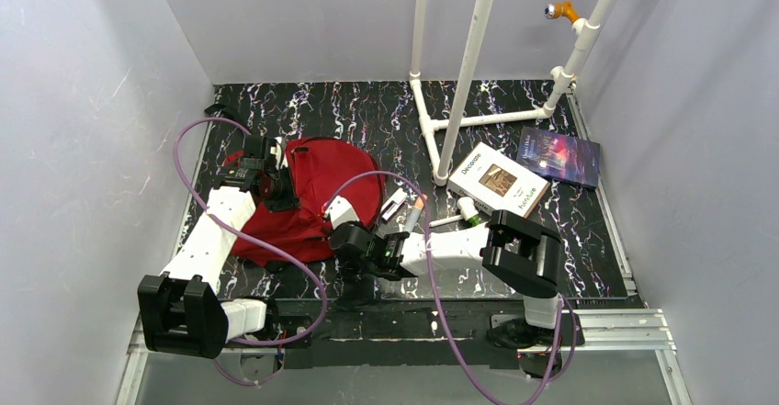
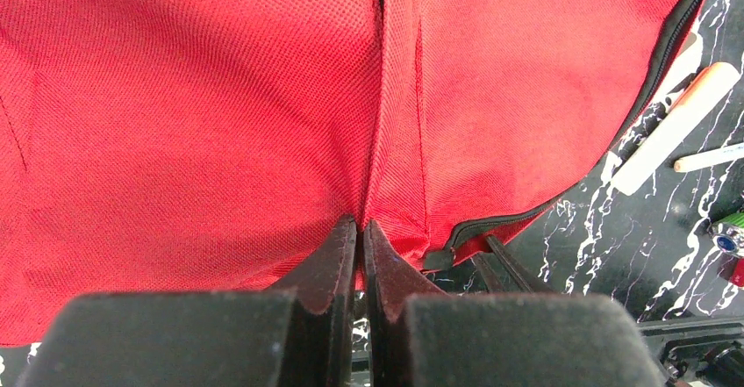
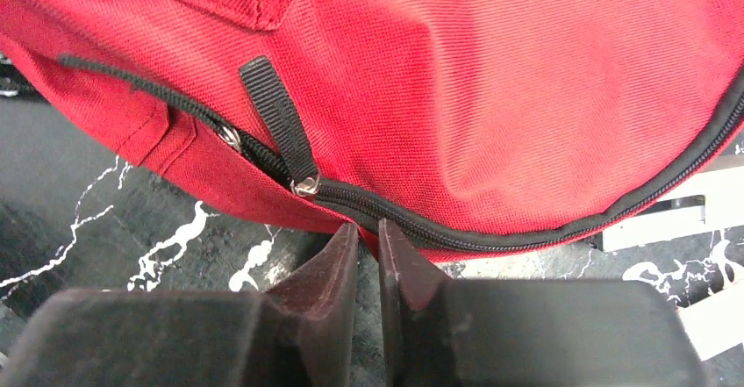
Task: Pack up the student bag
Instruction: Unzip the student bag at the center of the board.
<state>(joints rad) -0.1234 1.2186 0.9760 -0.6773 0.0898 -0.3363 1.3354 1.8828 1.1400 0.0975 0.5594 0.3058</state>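
Observation:
The student bag (image 1: 317, 189) is a red fabric backpack lying flat on the left half of the black marbled table. My left gripper (image 1: 274, 180) sits on its upper left part; in the left wrist view (image 2: 361, 223) it is shut, pinching a raised fold of the red fabric (image 2: 263, 97). My right gripper (image 1: 334, 224) is at the bag's right edge; in the right wrist view (image 3: 368, 227) it is shut on the red hem just below the closed black zipper (image 3: 526, 229). A black zipper pull tab (image 3: 279, 119) lies just left of it.
A white book (image 1: 497, 180) and a dark blue book (image 1: 558, 157) lie at the right. An orange-capped marker (image 1: 415, 212), a small white item (image 1: 393, 205) and a green-capped stick (image 1: 468, 208) lie between bag and books. A white pipe frame (image 1: 459, 74) stands behind.

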